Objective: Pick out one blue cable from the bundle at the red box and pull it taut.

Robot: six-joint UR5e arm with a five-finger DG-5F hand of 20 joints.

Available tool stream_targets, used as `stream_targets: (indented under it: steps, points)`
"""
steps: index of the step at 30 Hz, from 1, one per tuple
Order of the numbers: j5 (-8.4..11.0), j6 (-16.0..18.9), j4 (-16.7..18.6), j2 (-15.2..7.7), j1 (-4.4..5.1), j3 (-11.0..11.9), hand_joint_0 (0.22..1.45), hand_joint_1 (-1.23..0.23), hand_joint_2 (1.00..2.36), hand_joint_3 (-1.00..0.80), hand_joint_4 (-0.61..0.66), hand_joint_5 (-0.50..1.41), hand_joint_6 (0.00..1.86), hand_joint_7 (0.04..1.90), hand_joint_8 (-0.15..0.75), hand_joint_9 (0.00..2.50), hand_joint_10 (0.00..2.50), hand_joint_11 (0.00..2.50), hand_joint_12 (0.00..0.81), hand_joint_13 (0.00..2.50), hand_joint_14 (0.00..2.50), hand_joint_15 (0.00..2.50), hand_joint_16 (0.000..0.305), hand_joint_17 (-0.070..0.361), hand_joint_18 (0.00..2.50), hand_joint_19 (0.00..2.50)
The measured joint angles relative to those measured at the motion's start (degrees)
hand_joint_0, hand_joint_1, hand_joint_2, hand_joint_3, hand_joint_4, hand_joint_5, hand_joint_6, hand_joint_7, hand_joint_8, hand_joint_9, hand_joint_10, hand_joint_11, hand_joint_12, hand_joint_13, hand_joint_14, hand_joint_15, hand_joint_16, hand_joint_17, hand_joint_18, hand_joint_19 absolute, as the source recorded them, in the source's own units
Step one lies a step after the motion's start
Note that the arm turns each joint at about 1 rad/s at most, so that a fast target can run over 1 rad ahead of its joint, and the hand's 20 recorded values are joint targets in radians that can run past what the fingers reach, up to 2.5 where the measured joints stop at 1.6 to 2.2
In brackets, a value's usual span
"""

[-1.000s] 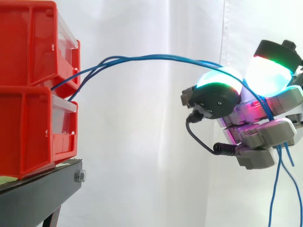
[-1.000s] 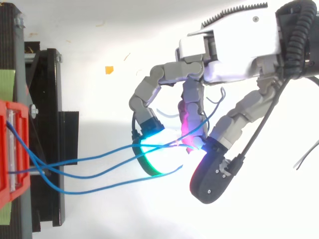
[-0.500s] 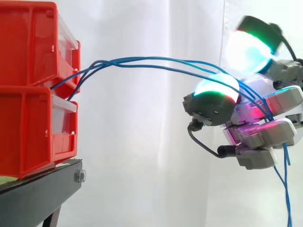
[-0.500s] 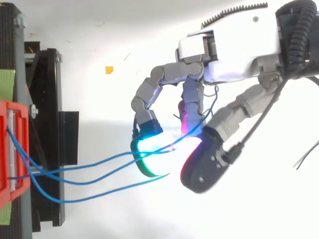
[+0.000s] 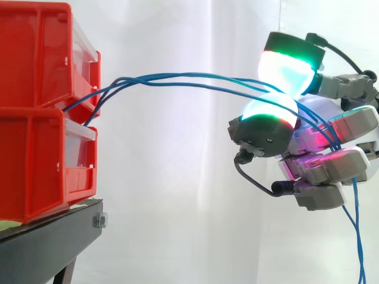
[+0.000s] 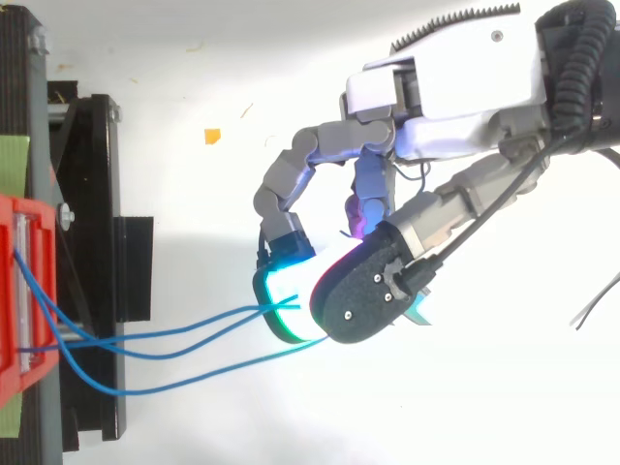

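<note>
The hand [image 5: 323,165] is curled up around the blue cables [image 5: 142,80]. They run in between the two big glowing pads [image 5: 269,112], one pad sitting above the strands and one below, then through the curled fingers, and the loose ends dangle straight down under the wrist side. Out past the fingertips the cables arch up and over to the red bins [image 5: 35,118], which sit well apart from the hand on the black stand [image 5: 47,242]. From the top, the strands [image 6: 145,341] fan out with visible slack.
</note>
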Motion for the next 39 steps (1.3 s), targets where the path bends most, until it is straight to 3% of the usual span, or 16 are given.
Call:
stream_targets:
  steps: [11,19,22,28,35,37,39]
  points:
    - [0.03,0.00,0.08,0.00,-0.01,0.00,0.61,-0.84,1.02,-0.22,0.08,-0.09,0.92,0.99,0.298,1.44,0.03,0.79,0.332,1.28,0.03,0.71,0.043,0.097,1.01,0.74]
    - [-0.04,0.00,0.08,0.00,-0.02,0.00,0.70,-0.90,1.01,-0.43,-0.02,-0.09,0.92,1.05,0.288,1.43,0.03,0.80,0.318,1.27,0.03,0.71,0.042,0.094,1.01,0.71]
    - [-0.04,0.00,0.08,0.00,-0.06,0.00,0.69,-0.89,1.00,-0.50,-0.02,-0.09,0.92,1.05,0.284,1.43,0.03,0.80,0.318,1.27,0.03,0.71,0.041,0.093,1.01,0.71]
    - [-0.08,-0.04,0.08,0.00,-0.09,-0.01,0.67,-0.88,1.00,-0.50,-0.03,-0.08,0.92,1.08,0.283,1.49,0.03,0.84,0.313,1.29,0.03,0.72,0.041,0.092,1.01,0.72]
    - [-0.07,0.00,0.14,0.00,-0.11,-0.01,0.75,-0.94,1.00,-0.50,-0.11,-0.08,0.93,1.20,0.269,1.47,0.03,0.84,0.311,1.28,0.03,0.71,0.040,0.090,1.02,0.70]
    - [-0.09,0.00,0.16,0.00,-0.14,-0.01,0.77,-0.97,1.00,-0.50,-0.13,-0.11,0.95,1.12,0.250,1.40,0.02,0.82,0.307,1.25,0.03,0.71,0.040,0.091,1.02,0.68]
    - [-0.11,0.00,0.17,0.00,-0.16,-0.01,0.72,-0.97,1.00,-0.50,-0.06,-0.12,0.95,1.02,0.247,1.37,0.02,0.82,0.309,1.24,0.03,0.70,0.040,0.091,1.01,0.69]
